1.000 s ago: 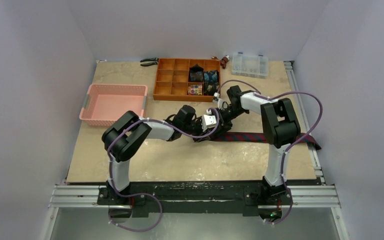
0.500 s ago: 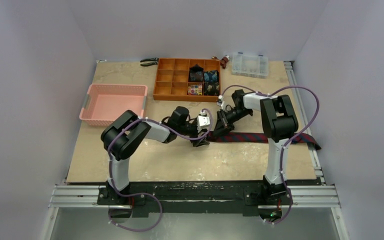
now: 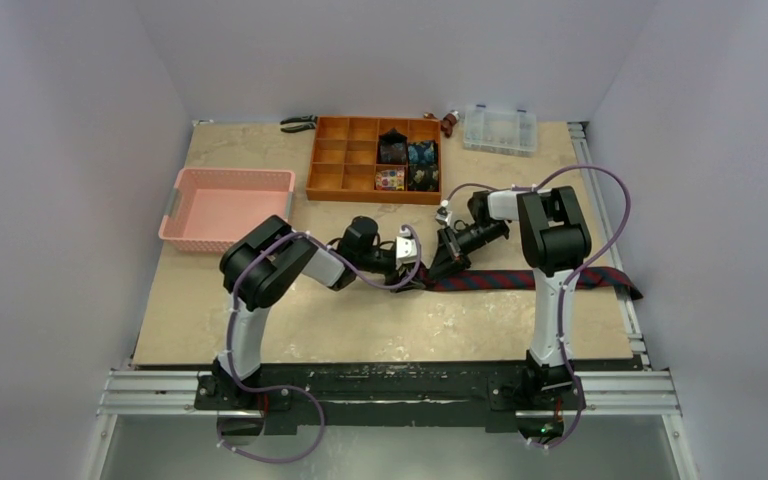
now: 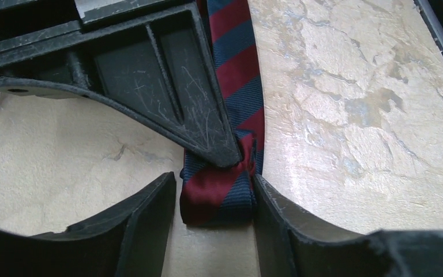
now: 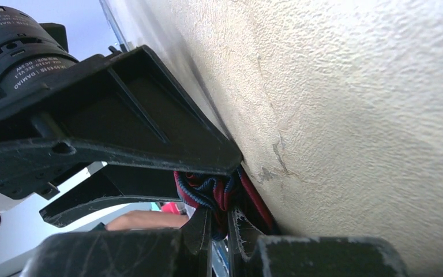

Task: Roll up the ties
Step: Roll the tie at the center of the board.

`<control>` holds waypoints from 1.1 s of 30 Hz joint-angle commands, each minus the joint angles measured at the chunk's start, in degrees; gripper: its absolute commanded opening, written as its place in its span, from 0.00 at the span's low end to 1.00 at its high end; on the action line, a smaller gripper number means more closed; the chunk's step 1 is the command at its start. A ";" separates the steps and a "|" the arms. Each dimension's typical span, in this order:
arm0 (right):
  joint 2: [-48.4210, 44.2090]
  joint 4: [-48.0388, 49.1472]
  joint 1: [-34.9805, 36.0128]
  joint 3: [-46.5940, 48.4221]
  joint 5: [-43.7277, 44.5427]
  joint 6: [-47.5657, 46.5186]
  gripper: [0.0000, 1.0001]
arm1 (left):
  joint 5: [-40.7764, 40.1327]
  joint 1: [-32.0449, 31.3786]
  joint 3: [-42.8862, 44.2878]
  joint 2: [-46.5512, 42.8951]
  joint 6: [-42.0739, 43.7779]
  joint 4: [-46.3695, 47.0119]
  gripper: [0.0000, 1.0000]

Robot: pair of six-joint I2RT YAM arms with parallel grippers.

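left gripper (image 4: pixel 213 186) jaws apart, right gripper (image 5: pixel 219 228) jaws together

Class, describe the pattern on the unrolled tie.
Navy with red diagonal stripes; the tie shows best from left wrist.

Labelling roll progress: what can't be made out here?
Top view: the tie's left end, under the left fingers and right fingers.
Left wrist: number of turns; right fingers cover the fold.
Right wrist: most of the tie, blocked by left fingers.
Top view: bundles in the orange tray, too small.
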 commanded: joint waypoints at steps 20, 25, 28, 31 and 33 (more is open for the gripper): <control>-2.82 -1.89 3.16 5.96 7.31 -6.40 0.00 | -20.75 -4.37 5.15 1.36 15.38 -29.88 0.32; -3.75 -4.32 3.01 3.71 8.27 -6.92 0.00 | -20.82 -4.35 4.46 -0.14 13.00 -31.92 0.27; -1.78 -1.98 2.93 2.59 12.42 -5.89 0.00 | -20.24 -4.35 3.53 -1.37 10.69 -32.06 0.31; 1.15 0.81 2.93 2.43 17.02 -4.93 0.00 | -17.68 -3.94 0.94 -3.27 9.81 -29.94 0.48; 2.35 2.67 2.91 2.29 20.75 -4.52 0.00 | -15.30 -3.55 -0.65 -4.24 8.88 -26.86 0.54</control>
